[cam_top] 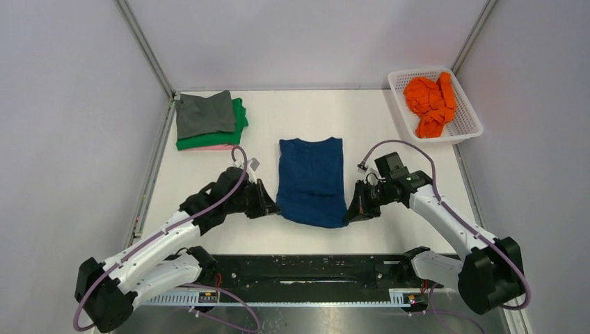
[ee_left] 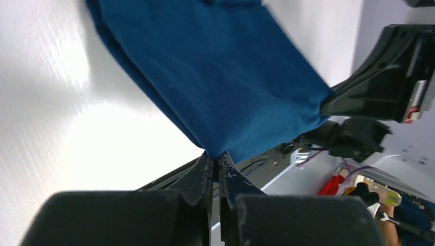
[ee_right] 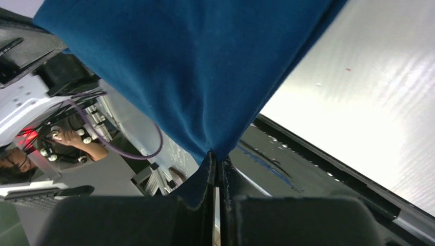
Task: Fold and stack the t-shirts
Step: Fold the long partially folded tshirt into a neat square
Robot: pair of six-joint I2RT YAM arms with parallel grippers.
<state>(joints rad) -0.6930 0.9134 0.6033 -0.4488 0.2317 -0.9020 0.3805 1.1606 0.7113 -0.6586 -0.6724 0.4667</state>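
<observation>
A dark blue t-shirt [cam_top: 311, 179] lies lengthwise in the middle of the table, folded into a rough rectangle with its near end lifted. My left gripper [cam_top: 275, 206] is shut on its near left corner, which shows pinched in the left wrist view [ee_left: 218, 156]. My right gripper [cam_top: 347, 211] is shut on its near right corner, seen in the right wrist view [ee_right: 216, 157]. The blue cloth [ee_left: 215, 77] hangs taut between them. A folded stack of grey [cam_top: 204, 113], green [cam_top: 238, 124] and pink [cam_top: 209, 147] shirts sits at the back left. An orange shirt [cam_top: 431, 103] lies crumpled in the basket.
A white mesh basket [cam_top: 472, 125] stands at the back right. A black rail [cam_top: 313, 275] runs along the near edge between the arm bases. Grey walls enclose the table on three sides.
</observation>
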